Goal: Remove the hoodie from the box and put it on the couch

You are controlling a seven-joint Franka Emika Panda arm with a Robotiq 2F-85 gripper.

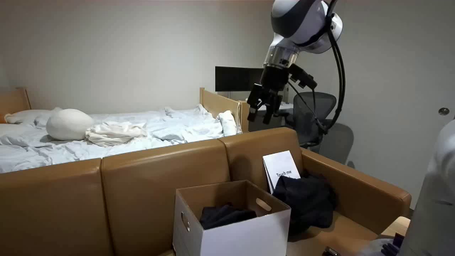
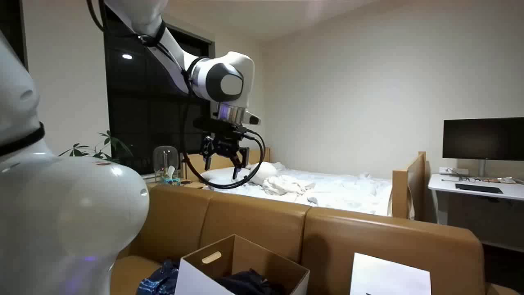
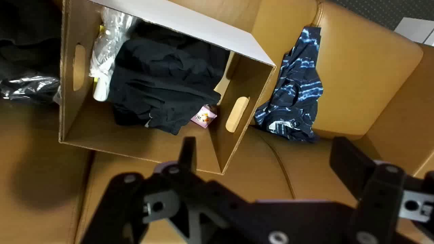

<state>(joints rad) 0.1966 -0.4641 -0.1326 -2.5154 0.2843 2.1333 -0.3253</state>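
We think the hoodie (image 3: 159, 81) is in the box (image 1: 245, 234), yet to reach the couch (image 1: 163, 163), our fingers (image 3: 187, 154) spread, empty.

Pincer (image 2: 222, 169): jaws apart, hanging above the couch (image 2: 364, 231).
Box (image 2: 262, 260): below the pincer, dark cloth (image 2: 247, 283) inside.
Patterned cloth (image 2: 160, 281): below the pincer, just beside the box.
Bed (image 2: 344, 191): beyond the pincer.
Tabletop (image 2: 512, 192): well right of the pincer in an exterior view, bearing a monitor (image 2: 483, 138).

White arm (image 2: 237, 61), black cables (image 1: 342, 78), 2-fingered gripper (image 1: 260, 115).
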